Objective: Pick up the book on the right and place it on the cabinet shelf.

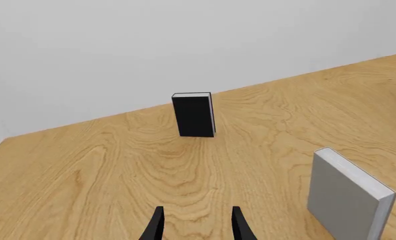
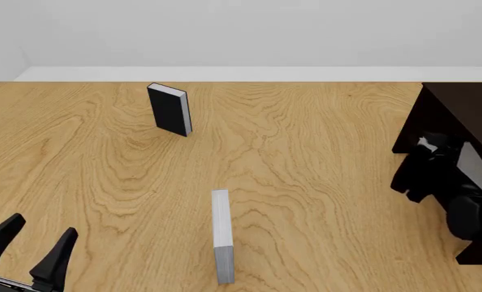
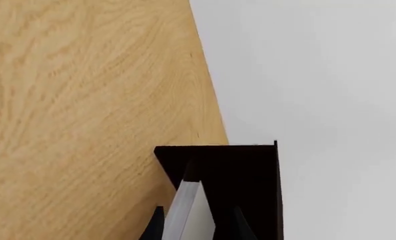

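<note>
between right jaws, the book [image 3: 188, 212]

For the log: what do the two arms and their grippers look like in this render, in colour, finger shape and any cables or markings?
Both are plain black. The left gripper shows two flat, tapering, pointed fingers with no markings. The right arm is a chain of rounded, glossy black segments with a small white highlight near the top. The right gripper has the same slim, dark, pointed jaws. No cables, labels or logos are visible.
</note>
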Robot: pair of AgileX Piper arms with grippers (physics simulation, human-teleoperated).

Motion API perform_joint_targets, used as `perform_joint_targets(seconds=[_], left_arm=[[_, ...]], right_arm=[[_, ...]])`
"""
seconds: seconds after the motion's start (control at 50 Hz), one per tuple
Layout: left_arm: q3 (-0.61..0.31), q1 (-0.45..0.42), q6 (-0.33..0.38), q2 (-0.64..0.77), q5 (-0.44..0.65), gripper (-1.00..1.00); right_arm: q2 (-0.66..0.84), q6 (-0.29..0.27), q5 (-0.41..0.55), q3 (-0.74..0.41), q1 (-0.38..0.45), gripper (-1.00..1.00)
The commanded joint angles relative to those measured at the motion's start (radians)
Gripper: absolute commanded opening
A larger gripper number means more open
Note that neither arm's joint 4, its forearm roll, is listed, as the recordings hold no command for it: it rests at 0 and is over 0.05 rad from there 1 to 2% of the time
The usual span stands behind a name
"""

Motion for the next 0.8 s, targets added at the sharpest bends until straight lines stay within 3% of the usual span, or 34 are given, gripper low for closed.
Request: perform_joint_targets(seconds=[0.02,0.1,0.16,0.18,0.3,0.54,0.6,0.64,0.72,0.76,0.8], left_arm=[[0.000,0.002,-0.001,-0.001,-0.001,1.00],[0.000,0.001,-0.001,-0.003,0.001,1.00],[0.000,0.001,-0.001,-0.003,0.003,1.00],[0.000,0.001,-0.001,-0.004,0.003,1.00],[0.000,0.001,-0.001,-0.003,0.001,1.00],[0.000,0.000,0.000,-0.003,-0.003,1.00],[0.000,-0.001,0.001,-0.002,-0.004,1.00],[0.000,-0.002,0.001,-0.001,-0.004,1.00],[0.000,-0.002,0.003,-0.002,-0.006,1.00],[0.000,-0.003,0.005,-0.003,-0.006,1.00],[0.000,-0.002,0.004,-0.002,-0.008,1.00]], right_arm=[[-0.019,0.007,0.045,-0.040,0.052,1.00],[-0.056,0.025,0.088,-0.058,0.074,1.00],[-0.128,0.134,0.200,-0.124,0.129,1.00],[-0.134,0.131,0.213,-0.127,0.141,1.00],[-0.218,0.240,0.337,-0.193,0.190,1.00],[-0.353,0.316,0.442,-0.188,0.186,1.00],[-0.401,0.378,0.502,-0.212,0.186,1.00],[-0.419,0.375,0.511,-0.205,0.181,1.00],[-0.470,0.472,0.595,-0.252,0.221,1.00],[-0.492,0.454,0.593,-0.242,0.196,1.00],[-0.518,0.489,0.621,-0.258,0.201,1.00]])
